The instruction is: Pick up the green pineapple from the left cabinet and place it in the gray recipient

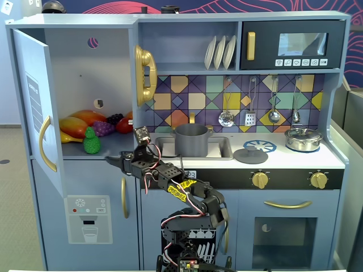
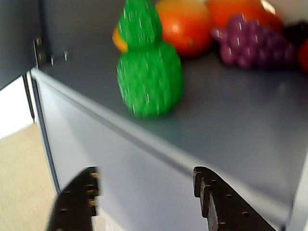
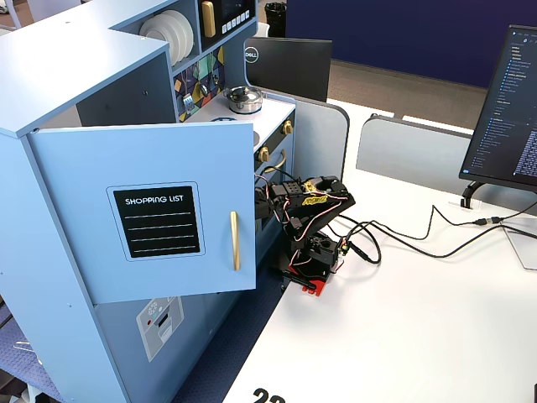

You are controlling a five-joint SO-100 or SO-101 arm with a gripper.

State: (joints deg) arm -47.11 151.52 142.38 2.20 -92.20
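The green pineapple (image 1: 91, 140) stands upright near the front edge of the left cabinet's shelf (image 1: 116, 148). It fills the upper middle of the wrist view (image 2: 149, 72). My gripper (image 1: 116, 160) is open and empty. It is just below and in front of the shelf edge, to the right of the pineapple in this fixed view. In the wrist view the gripper (image 2: 144, 178) shows two black fingers (image 2: 219, 202) spread wide, below the pineapple and apart from it. The gray recipient (image 1: 191, 140) sits in the sink. In the side fixed view the open cabinet door (image 3: 159, 218) hides the gripper.
A mango (image 1: 79, 122), purple grapes (image 1: 103, 128) and other fruit lie behind the pineapple. The cabinet door (image 1: 34, 96) stands open at the left. A gray lid (image 1: 250, 154) and a shiny silver pot (image 1: 303, 139) sit on the counter. Arm cables (image 3: 394, 239) cross the white table.
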